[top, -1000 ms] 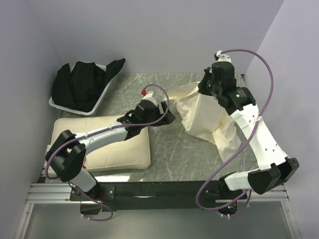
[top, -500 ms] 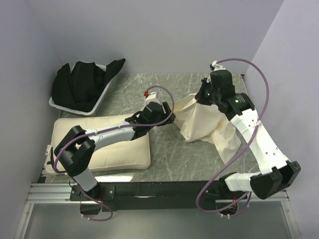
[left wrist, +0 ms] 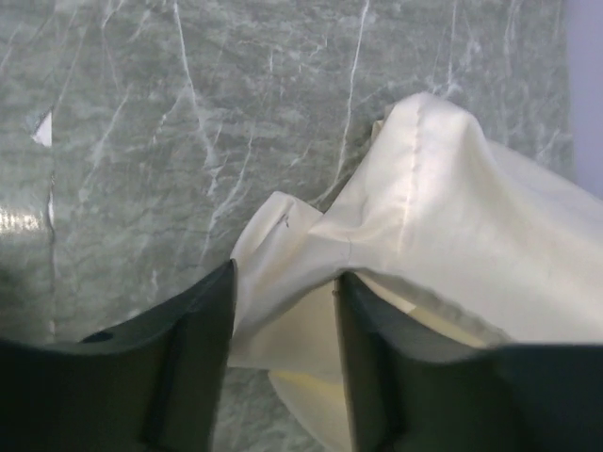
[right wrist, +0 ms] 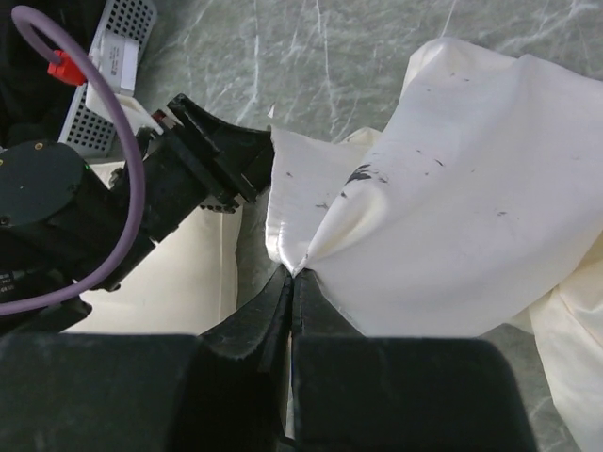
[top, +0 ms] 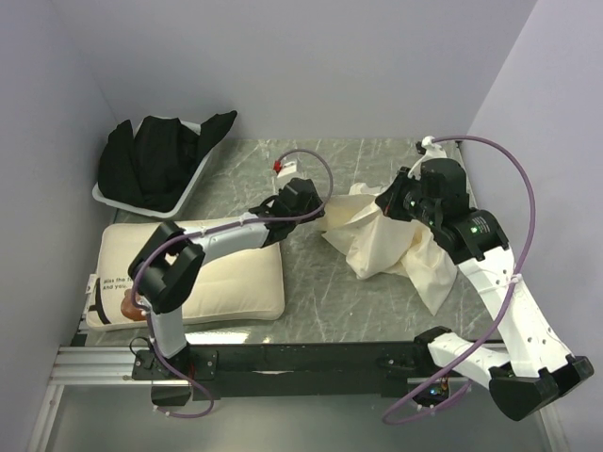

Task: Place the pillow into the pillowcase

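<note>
Your right pincer (right wrist: 292, 273) was pinched tight on a fold of the pillowcase (right wrist: 452, 188), holding that fold up off the table (top: 311, 292). Your left pincer (left wrist: 285, 282) stood open, its fingers (left wrist: 188, 348) either side of a flap at the sack's near edge without closing on it.

The pillowcase was thin, limp, plain cream cloth. It lay crumpled in a wrinkled heap right of the table's centre, with a stitched seam running over its raised hump and a few small dark specks on it. It bore no writing.

The pillow (top: 226, 282) lay flat at the table's left near side, apart from the sack, thick and cream. At its left end sat a brown cartoon shape beside black lettering. You could make out only "and you." there; the rest was too small.
</note>
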{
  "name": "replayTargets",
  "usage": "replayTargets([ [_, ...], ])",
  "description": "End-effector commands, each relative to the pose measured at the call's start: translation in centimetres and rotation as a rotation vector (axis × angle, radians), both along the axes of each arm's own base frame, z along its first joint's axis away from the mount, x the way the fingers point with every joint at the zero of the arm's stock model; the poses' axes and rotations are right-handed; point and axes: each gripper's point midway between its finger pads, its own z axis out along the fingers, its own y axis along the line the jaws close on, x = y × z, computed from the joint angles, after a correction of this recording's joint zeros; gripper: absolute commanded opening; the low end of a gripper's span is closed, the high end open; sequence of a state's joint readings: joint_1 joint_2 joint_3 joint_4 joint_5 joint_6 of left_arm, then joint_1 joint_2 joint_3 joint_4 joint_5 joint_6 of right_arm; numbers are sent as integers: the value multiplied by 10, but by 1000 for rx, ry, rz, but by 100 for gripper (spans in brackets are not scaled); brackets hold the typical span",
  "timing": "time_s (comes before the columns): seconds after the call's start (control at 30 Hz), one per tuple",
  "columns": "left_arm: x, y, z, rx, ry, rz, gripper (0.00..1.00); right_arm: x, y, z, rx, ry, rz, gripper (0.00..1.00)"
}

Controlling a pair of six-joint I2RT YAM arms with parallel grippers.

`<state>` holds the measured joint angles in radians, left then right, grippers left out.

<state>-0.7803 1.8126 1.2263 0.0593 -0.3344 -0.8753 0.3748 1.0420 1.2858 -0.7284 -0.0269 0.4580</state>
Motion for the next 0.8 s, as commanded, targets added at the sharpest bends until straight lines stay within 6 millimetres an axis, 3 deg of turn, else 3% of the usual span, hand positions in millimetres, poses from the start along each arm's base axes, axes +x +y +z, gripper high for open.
replayTargets([
  [0.0, 17, -8, 25, -15, -63, -17, 36, 4, -2, 12, 19, -39, -24, 0],
  [0.03, 20, -4, 28, -13, -65, -7, 14, 6, -1, 12, 20, -37, -21, 0],
  [0.1, 39, 12, 44, -30, -71, 25, 1, 14, 8, 6, 30, -16, 3, 3],
  [0.17, 56, 28, 63, -24, -73, 60, 1, 22, 12, -3, 23, 16, 5, 3],
  [0.2, 71, 46, 68, -15, -78, 102, 1, 29, 18, -14, 23, 42, 20, 9],
  [0.23, 84, 52, 87, -18, -101, 117, 1, 31, 23, -21, 26, 60, 36, 16],
  [0.27, 93, 58, 81, -1, -83, 125, 1, 30, 27, -32, 19, 86, 48, 25],
  [0.3, 102, 72, 77, 24, -59, 140, 1, 30, 34, -40, -4, 90, 52, 43],
  [0.33, 110, 74, 90, 26, -79, 132, 1, 28, 38, -47, -17, 93, 51, 51],
  [0.37, 116, 75, 81, 45, -61, 127, 1, 21, 42, -67, -27, 128, 51, 58],
  [0.4, 119, 79, 78, 61, -56, 122, 1, 16, 52, -71, -52, 99, 50, 67],
  [0.43, 123, 77, 81, 56, -59, 112, 1, 12, 55, -79, -54, 106, 32, 70],
  [0.47, 126, 76, 73, 67, -47, 108, 1, 3, 59, -103, -80, 140, 35, 72],
  [0.63, 136, 77, 56, 81, -19, 101, 1, -26, 107, -148, -67, 151, 89, 72],
  [0.77, 139, 77, 56, 87, -12, 92, 1, -26, 140, -178, -120, 175, 121, 71],
])
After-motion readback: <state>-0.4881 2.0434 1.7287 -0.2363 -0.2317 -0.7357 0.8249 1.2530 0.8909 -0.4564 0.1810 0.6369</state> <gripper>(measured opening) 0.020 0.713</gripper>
